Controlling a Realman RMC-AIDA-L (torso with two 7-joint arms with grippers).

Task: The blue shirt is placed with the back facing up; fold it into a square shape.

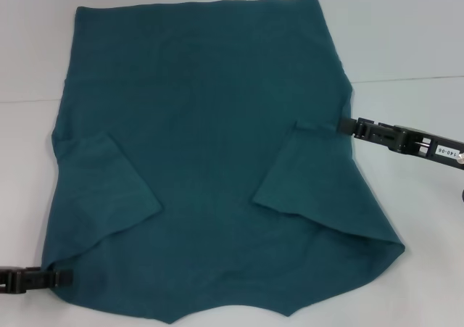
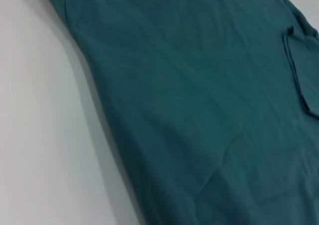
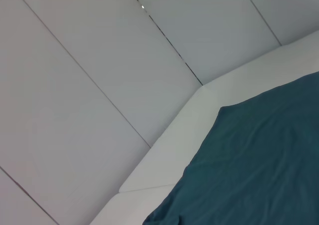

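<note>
Left gripper [image 1: 64, 277]: down at the near left corner of the blue shirt [image 1: 210, 146], fingertips right at the cloth's edge; whether they are pinched on the fabric or merely against it, I cannot tell.
Right gripper [image 1: 346, 126]: reaching in from the right, tip showing at the shirt's right edge just beside the folded sleeve; its grip is likewise impossible to read from here.
Blue shirt: spread flat and plain side up across the white table [image 1: 413, 37], hem toward the far side, shoulders toward the robot.
Left sleeve [image 1: 109, 185]: folded inward, lying on top of the body panel.
Right sleeve [image 1: 301, 175]: also folded in over the body, its corner pointing toward the middle.
Left wrist view: close over the teal cloth [image 2: 199, 110], with bare table [image 2: 45, 135] alongside and a folded sleeve [image 2: 304, 70] at the frame's edge.
Right wrist view: a corner of the shirt [image 3: 254, 170] on the table [image 3: 169, 150], pale panelled wall [image 3: 99, 60] behind.
</note>
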